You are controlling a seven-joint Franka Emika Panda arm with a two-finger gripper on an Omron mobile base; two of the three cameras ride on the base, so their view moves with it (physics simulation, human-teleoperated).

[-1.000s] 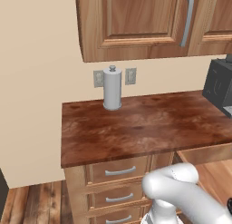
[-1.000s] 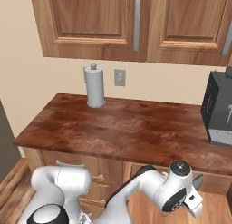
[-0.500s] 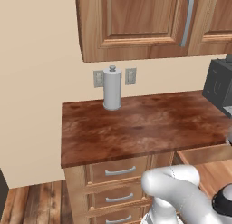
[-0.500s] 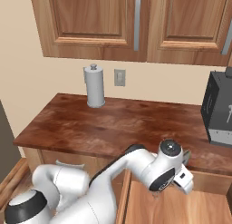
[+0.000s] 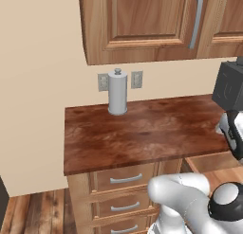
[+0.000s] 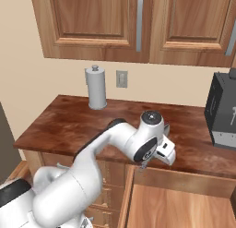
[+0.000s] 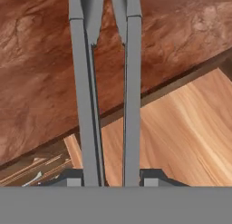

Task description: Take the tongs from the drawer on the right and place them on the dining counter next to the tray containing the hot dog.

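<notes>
As the hand view shows, the tongs (image 7: pixel 108 82) sit clamped in the end effector (image 7: pixel 108 180), their long axis running straight out ahead of its fingertips. Below: open drawer (image 7: pixel 181 128); beyond: worktop (image 7: pixel 45 60). Dining counter and tray: direction cannot be told. Legible writing: none.

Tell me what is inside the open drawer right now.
The drawer shows bare pale wood inside, with nothing lying on the visible part. The tongs are out, gripped by the gripper above its edge. The arm and frame edges hide the rest.
</notes>
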